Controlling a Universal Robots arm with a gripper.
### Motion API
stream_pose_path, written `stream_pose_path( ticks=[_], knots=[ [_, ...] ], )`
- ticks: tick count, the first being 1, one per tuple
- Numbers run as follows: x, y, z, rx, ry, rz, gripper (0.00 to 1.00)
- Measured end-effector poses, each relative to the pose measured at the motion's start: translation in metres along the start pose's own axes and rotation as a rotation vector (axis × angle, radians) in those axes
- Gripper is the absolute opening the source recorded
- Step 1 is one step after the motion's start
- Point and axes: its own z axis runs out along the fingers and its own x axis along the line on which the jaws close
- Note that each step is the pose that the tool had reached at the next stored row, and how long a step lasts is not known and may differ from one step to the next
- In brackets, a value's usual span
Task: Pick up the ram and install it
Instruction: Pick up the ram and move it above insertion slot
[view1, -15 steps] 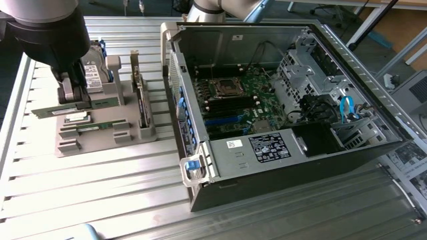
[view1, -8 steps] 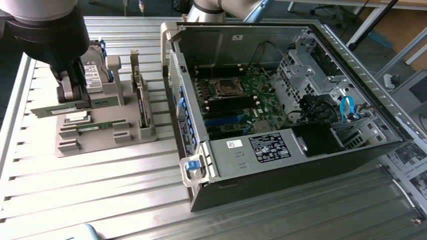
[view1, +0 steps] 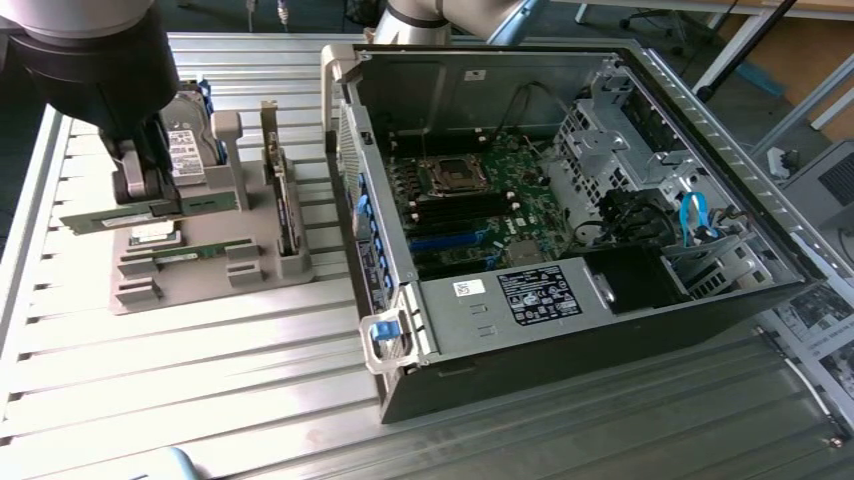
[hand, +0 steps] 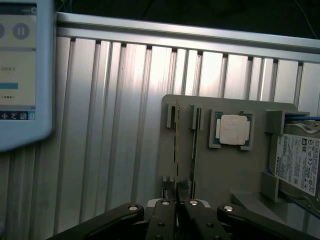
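- One ram (view1: 94, 219) (hand: 176, 145) sits in the claw (view1: 138, 208) (hand: 176, 207). The jaws are closed on it, pinching its flat faces. The stick is held about level and sticks out both sides of the fingers.
- It hangs over the grey holder (view1: 187, 290) (hand: 220, 170) on the ext. view's left, well apart from the PC case (view1: 400, 80). It is fully clear of its slot.
- In the wrist view the ram is edge-on, a thin strip running straight out from between the fingertips.
- What looks like a 2nd green stick (view1: 187, 257) (hand: 194, 140) lies in the holder just beside it (so prob. two sticks in all).
- One CPU (view1: 154, 236) (hand: 233, 129), square and silver, sits in its pocket on the holder near the claw.
- One HDD (view1: 187, 150) (hand: 299, 162) stands at the holder's far end.
- One expansion card (view1: 278, 195) stands upright on the holder's edge nearest the case.
- One PC case lies open on the slatted metal surface (view1: 200, 380) (hand: 115, 125), w/ the mobo (view1: 494, 190) exposed.
- One tablet screen (hand: 20, 70) is in the wrist view.
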Motion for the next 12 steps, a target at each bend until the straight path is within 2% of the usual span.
stream_pose_path(
  ticks=[12],
  knots=[
    [0.0000,0.0001,-0.0033,0.0000,0.0001,0.000,0.13]
  ],
)
